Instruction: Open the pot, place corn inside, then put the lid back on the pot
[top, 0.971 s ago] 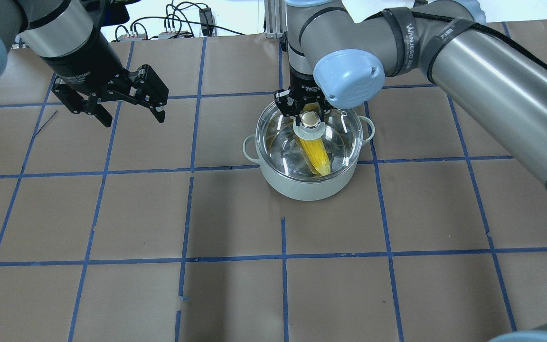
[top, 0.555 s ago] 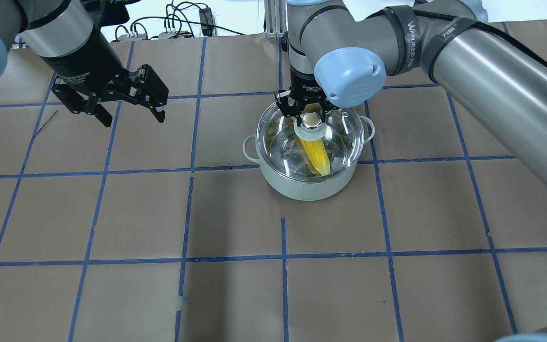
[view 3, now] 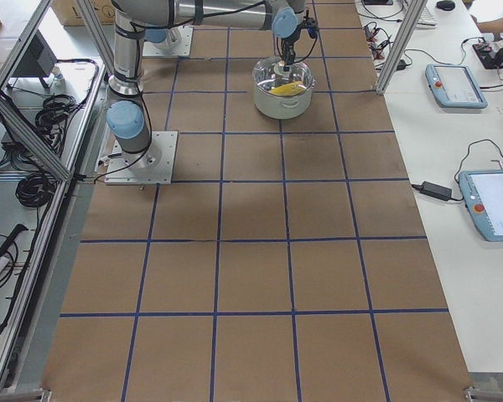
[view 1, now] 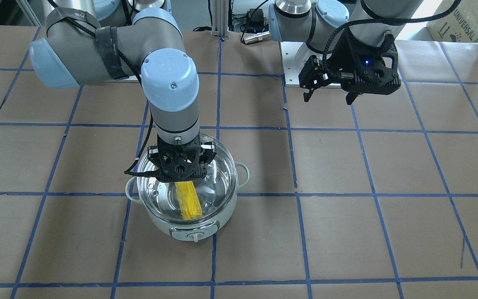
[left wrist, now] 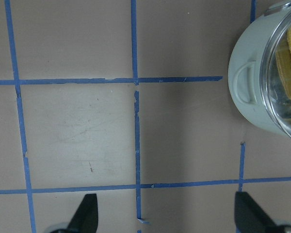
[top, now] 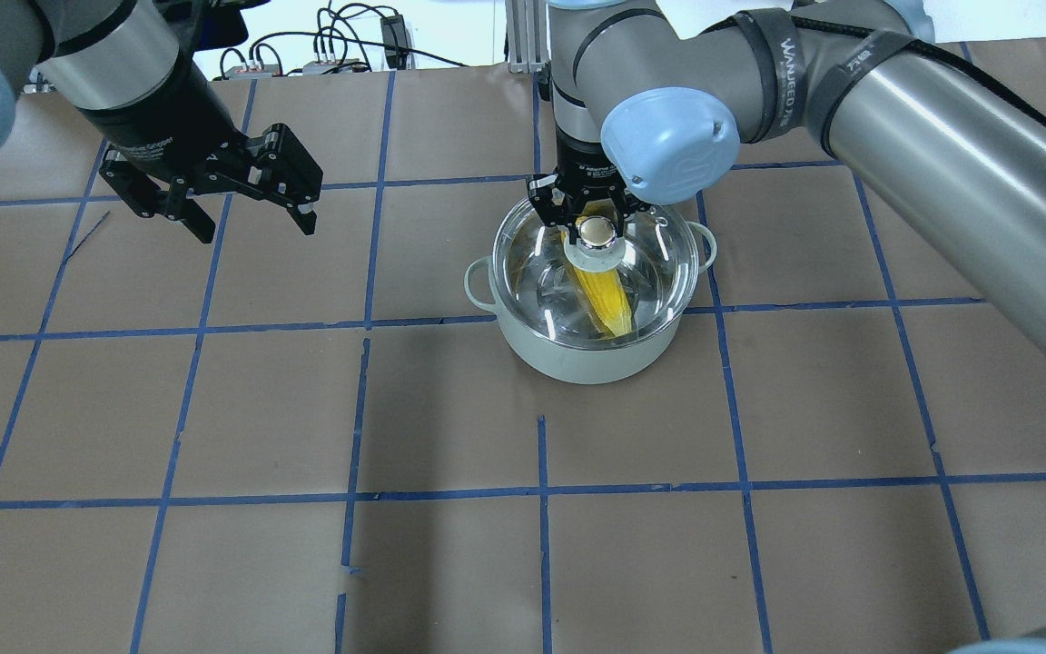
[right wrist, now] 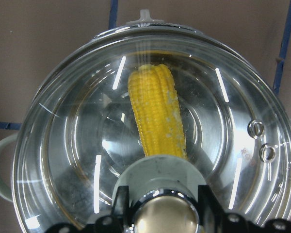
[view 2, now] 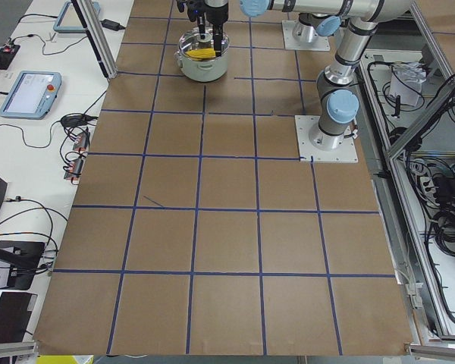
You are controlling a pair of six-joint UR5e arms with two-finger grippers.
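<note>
The pale mint pot (top: 577, 359) stands on the brown table, its control knob on the far side (view 1: 193, 236). The yellow corn (top: 609, 300) lies inside it, seen through the glass (right wrist: 157, 114). The clear lid (top: 650, 250) sits level over the pot's rim; whether it fully rests there I cannot tell. My right gripper (top: 594, 218) comes straight down and is shut on the lid's steel knob (right wrist: 162, 216). My left gripper (top: 255, 227) is open and empty, hovering above the table well left of the pot. The left wrist view shows the pot's side handle (left wrist: 247, 92).
Brown paper with a blue tape grid covers the table (top: 450, 418). Cables and connectors lie past the far edge (top: 341, 54). Tablets sit on the white side benches (view 3: 457, 84).
My right gripper still holds the lid at the same height over the pot's rim. The left arm has not moved.
</note>
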